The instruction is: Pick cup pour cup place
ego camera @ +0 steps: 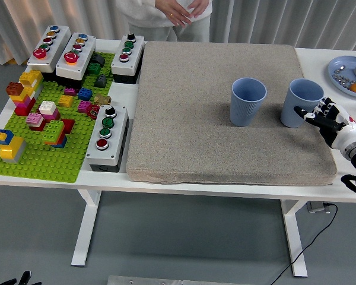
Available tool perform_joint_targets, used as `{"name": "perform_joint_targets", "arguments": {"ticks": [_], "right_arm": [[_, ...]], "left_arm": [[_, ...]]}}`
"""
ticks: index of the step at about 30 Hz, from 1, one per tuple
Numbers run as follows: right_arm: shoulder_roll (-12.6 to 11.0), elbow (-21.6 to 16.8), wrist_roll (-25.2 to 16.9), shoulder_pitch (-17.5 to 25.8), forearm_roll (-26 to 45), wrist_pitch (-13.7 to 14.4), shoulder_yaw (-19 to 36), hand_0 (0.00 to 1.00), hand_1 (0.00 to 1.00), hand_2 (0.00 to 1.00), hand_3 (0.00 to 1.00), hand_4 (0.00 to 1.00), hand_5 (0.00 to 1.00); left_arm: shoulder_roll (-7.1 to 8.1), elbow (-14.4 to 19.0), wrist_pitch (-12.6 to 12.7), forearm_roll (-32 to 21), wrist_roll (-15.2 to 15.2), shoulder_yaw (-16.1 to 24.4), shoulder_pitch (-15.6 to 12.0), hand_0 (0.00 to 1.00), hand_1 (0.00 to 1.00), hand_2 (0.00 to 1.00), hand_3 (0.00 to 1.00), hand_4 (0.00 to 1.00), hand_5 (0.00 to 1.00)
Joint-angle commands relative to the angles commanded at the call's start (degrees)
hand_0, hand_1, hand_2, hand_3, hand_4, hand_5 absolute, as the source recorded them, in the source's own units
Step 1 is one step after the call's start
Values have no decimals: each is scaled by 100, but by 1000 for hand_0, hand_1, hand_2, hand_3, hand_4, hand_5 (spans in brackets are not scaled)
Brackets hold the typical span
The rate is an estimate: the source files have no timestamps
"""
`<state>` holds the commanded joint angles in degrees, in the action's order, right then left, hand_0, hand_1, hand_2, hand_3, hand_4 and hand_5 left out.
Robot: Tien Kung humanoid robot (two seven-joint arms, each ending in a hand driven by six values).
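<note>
Two cups (248,101) side by side on mat (184,119).

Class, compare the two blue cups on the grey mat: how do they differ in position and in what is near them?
The left cup stands nearer the middle of the grey mat, the right cup close to its right edge. The right hand reaches to the right cup's side, its fingers not clearly closed around it; nothing is near the left cup. Both are upright, ribbed, pale blue and look alike in size.
</note>
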<state>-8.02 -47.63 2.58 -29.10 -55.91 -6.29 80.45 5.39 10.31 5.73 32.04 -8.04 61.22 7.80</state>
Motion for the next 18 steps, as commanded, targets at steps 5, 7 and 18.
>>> {"name": "perform_joint_targets", "arguments": {"ticks": [5,7,18], "right_arm": [[-1,-21,-16,18,4,6,-10,883,701,566,675,757,185],[0,-33,-11,24,5,6,-17,883,701,566,675,757,185],[27,-75,-14,76,41,21,-30,859,662,534,639,767,209]], "left_arm": [[1,0,0,1,0,1,-6,690,710,740,655,488,998],[-1,0,1,-2,0,3,-5,690,710,740,655,488,998],[6,0,-4,13,-10,5,-7,691,709,740,655,489,998]]}}
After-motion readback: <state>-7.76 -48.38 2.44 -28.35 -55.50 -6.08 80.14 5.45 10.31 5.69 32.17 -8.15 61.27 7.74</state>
